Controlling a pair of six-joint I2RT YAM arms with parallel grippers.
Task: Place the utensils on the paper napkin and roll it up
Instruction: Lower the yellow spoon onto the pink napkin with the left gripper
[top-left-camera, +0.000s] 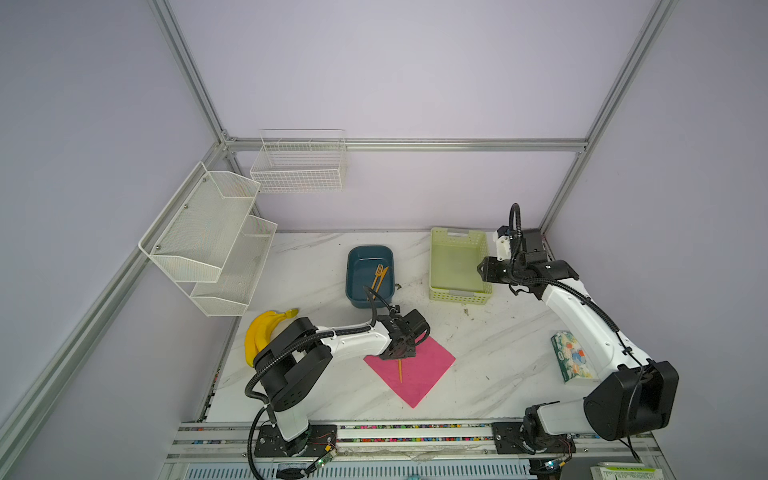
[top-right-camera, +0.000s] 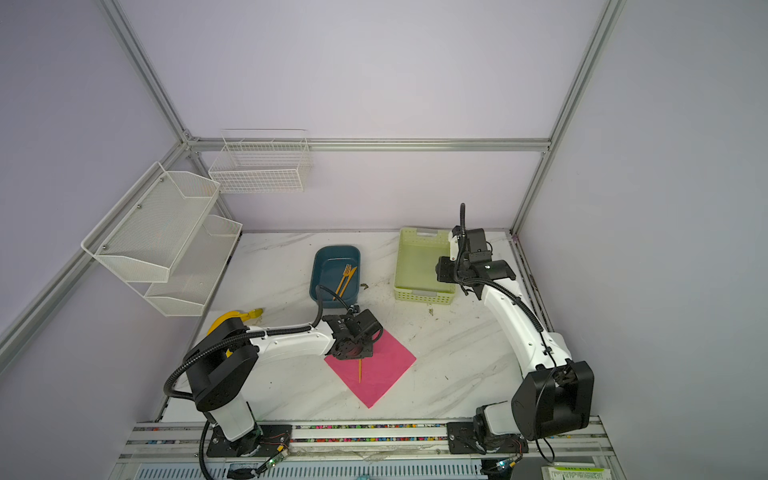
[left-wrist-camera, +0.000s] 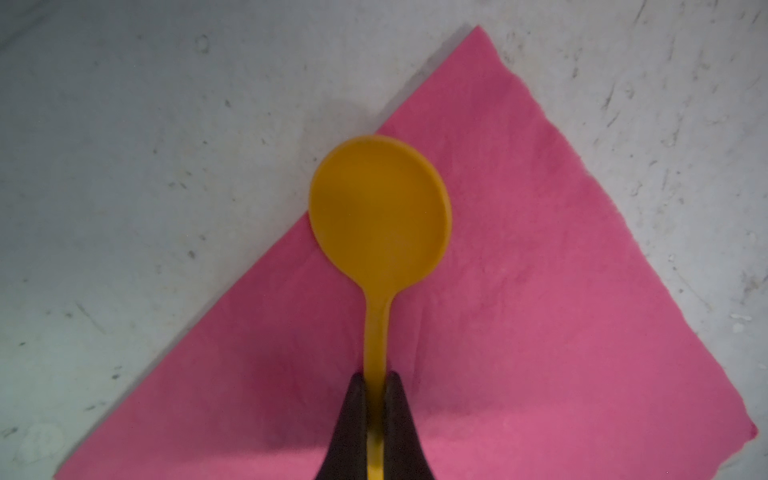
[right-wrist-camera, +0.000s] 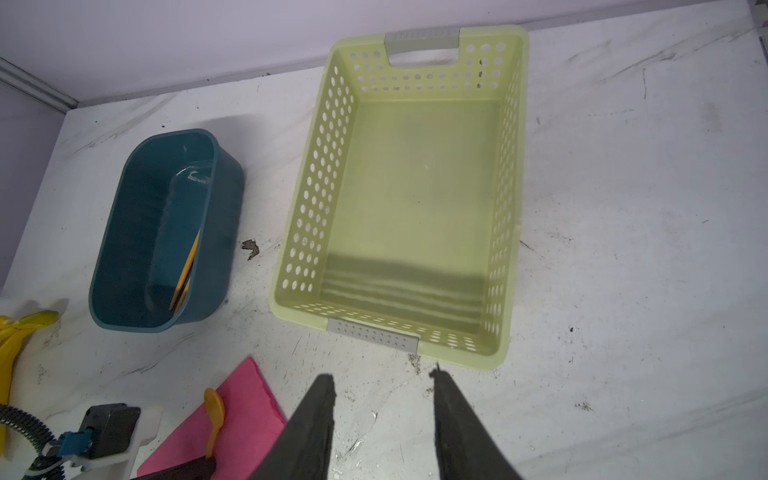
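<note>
Orange spoon (left-wrist-camera: 380, 216) clamped in left fingers (left-wrist-camera: 353, 419) over pink napkin (left-wrist-camera: 540, 311); right fingers (right-wrist-camera: 311, 424) stand apart.

I see soft, even light from above in both top views. Close up, the spoon (left-wrist-camera: 380, 216) looks a bit blurry and drops a dark shadow on the napkin (left-wrist-camera: 540, 332).

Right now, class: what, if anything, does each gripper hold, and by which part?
The left gripper pinches the spoon by its handle; the right gripper holds nothing.
</note>
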